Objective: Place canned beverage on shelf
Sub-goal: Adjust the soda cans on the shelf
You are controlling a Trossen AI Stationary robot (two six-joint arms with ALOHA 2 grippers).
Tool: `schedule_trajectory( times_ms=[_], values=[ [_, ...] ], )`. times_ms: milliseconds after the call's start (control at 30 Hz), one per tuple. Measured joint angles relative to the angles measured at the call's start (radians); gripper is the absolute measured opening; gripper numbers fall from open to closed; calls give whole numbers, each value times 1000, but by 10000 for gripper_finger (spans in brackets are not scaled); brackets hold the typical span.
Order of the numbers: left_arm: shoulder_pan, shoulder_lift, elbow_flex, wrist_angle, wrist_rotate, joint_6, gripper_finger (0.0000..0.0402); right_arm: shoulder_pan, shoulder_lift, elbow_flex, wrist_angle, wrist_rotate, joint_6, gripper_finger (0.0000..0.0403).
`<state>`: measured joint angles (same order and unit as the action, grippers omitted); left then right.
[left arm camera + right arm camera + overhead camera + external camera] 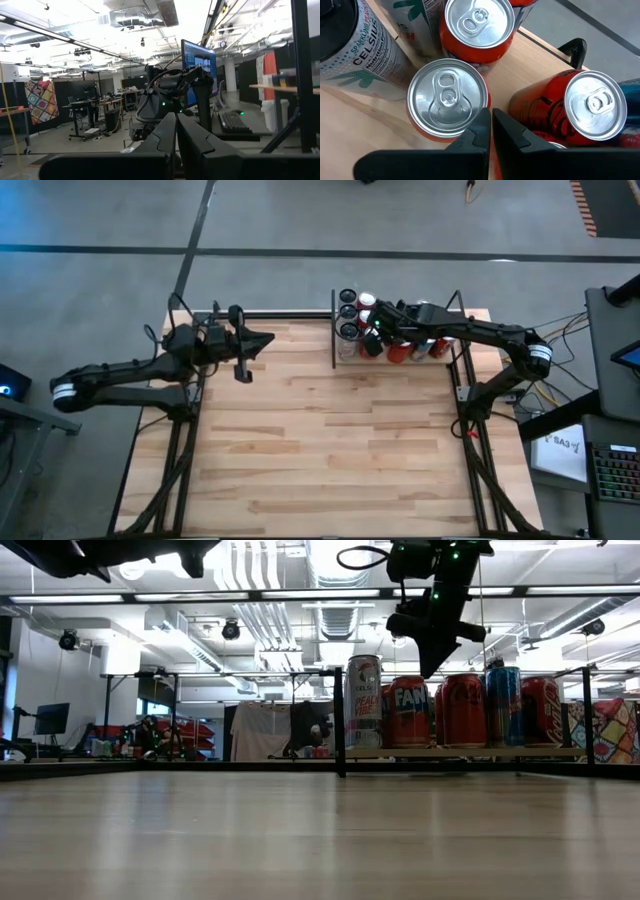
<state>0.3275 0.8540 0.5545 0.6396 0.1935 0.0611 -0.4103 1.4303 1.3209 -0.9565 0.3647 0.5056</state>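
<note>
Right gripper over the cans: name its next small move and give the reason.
Probably lift straight up and back off. The right gripper is shut and empty above the upright cans standing on the shelf, so placing looks done. The left gripper, also shut, waits across the table.

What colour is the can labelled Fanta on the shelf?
Orange-red, with white lettering on a blue patch; the Fanta can shows best in the low view.

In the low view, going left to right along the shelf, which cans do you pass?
Tall silver can → orange Fanta can → red can → blue can → red can at the end, all standing on the shelf.
</note>
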Motion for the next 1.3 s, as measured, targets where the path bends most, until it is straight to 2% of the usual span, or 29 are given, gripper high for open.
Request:
schedule_trajectory(
  times_ms=[333, 500, 1300],
  values=[
    [-1, 163, -1, 176, 27, -42, 0, 0, 0, 0, 4, -5, 0, 9],
    [-1, 212, 20, 190, 29, -45, 0, 6, 0, 0, 5, -6, 3, 9],
    [-1, 224, 36, 190, 60, -49, 0, 26, 0, -10, 55, -33, 7, 9]
  ],
)
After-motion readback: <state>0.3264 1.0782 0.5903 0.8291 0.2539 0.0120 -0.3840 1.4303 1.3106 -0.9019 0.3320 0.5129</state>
